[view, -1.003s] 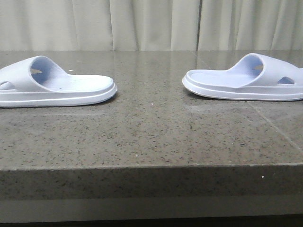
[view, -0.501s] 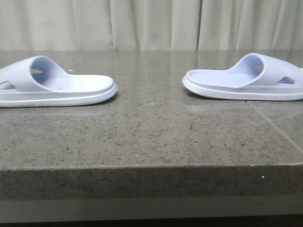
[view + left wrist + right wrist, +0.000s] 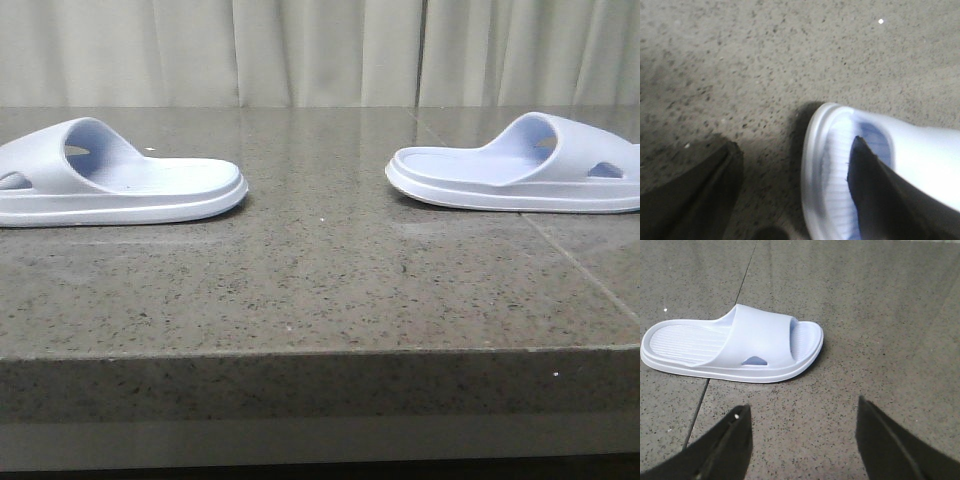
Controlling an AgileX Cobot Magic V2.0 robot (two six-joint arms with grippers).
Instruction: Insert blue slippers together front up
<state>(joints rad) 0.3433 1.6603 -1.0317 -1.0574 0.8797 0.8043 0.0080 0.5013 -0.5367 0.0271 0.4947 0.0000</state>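
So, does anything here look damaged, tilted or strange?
Nothing stands out. Both slippers, the left slipper and the right slipper, lie flat on their soles on the table, apart, with no visible damage.

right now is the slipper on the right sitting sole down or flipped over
Sole down. The right slipper rests flat on the table with its strap arching upward, and the right wrist view shows its ribbed footbed facing up.
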